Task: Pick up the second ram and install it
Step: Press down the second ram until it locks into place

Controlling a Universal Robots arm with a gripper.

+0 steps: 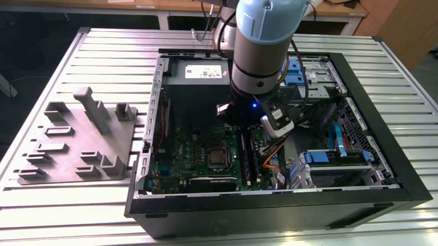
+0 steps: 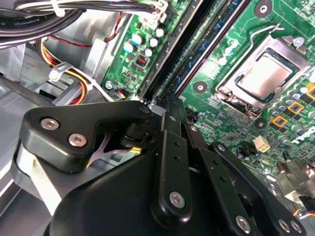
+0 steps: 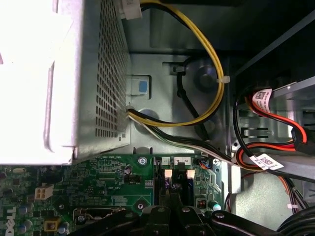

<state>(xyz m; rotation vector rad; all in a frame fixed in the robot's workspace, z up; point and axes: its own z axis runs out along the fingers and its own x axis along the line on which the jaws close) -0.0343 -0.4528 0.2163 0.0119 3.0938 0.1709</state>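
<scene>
While lowered into the open computer case (image 1: pixel 383 169), the gripper (image 2: pixel 170 105) (fingers (image 2: pixel 172 147) together) sits over the motherboard (image 2: pixel 236 44) memory slots (image 2: pixel 197 39); whether it grips the second ram cannot be told.

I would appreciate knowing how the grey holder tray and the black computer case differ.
The holder tray is pale grey; the computer case is black. The tray is a low slab with upright pegs; the case is a deep open box holding a green motherboard. The arm reaches into the case, not over the tray. Both rest on the slatted table.
</scene>
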